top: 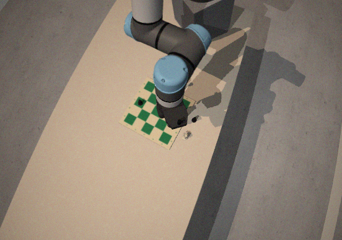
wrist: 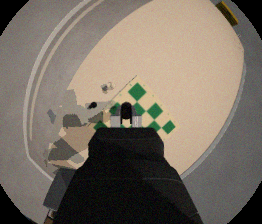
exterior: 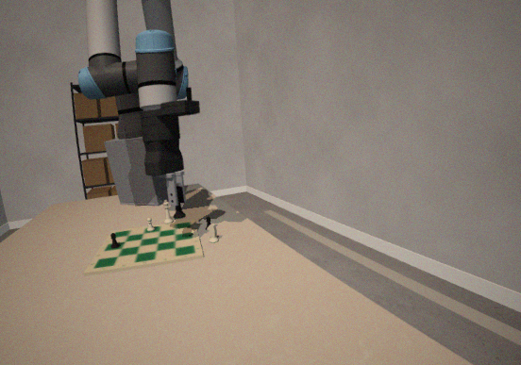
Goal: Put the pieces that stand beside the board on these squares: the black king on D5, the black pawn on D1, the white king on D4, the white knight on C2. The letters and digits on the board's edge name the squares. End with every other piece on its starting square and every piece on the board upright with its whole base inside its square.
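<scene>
The green and cream board [exterior: 147,250] lies on the tan table; it also shows in the overhead view [top: 152,116]. My gripper [exterior: 175,192] is shut on a tall black piece, seemingly the black king [exterior: 178,210], and holds it upright just over the board's far right corner. In the wrist view the dark piece sits between the fingers. A black pawn [exterior: 208,221] and a white piece [exterior: 214,234] stand beside the board's right edge. A black piece [exterior: 113,240] stands on a left square. A tall white piece [exterior: 166,211] and a small white piece [exterior: 150,224] stand at the far edge.
The arm's grey pedestal [exterior: 129,173] stands behind the board. A shelf with cardboard boxes [exterior: 92,144] is against the back wall. The arm hides the board's right part in the overhead view.
</scene>
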### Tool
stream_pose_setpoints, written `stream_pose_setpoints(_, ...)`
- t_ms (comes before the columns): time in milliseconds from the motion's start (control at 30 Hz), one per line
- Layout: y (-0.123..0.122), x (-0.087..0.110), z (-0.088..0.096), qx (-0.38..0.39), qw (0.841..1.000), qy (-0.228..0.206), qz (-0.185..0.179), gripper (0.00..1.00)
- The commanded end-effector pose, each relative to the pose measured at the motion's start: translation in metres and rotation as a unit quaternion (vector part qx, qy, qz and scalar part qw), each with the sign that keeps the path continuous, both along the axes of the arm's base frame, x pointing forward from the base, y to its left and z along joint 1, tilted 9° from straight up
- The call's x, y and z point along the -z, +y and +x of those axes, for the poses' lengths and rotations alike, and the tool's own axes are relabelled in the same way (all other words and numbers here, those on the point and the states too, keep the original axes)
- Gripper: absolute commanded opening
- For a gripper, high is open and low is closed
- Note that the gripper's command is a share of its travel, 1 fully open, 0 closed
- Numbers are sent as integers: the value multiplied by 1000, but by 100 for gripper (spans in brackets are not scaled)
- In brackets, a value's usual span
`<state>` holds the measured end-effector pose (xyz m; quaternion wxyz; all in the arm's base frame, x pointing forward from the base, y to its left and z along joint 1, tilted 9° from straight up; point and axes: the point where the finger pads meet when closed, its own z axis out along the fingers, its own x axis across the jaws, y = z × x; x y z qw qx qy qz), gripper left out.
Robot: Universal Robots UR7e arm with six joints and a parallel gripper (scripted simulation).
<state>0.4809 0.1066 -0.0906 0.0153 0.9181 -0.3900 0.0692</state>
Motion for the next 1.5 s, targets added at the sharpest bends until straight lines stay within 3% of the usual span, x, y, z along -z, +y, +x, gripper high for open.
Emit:
stream_pose_setpoints(0, -3, 31, 10, 0, 1000, -6, 0, 0)
stream_pose_setpoints(400, -3, 52, 12, 0, 1000, -6, 0, 0)
stream_pose_setpoints(1467, -3, 52, 11, 0, 1000, -5, 0, 0)
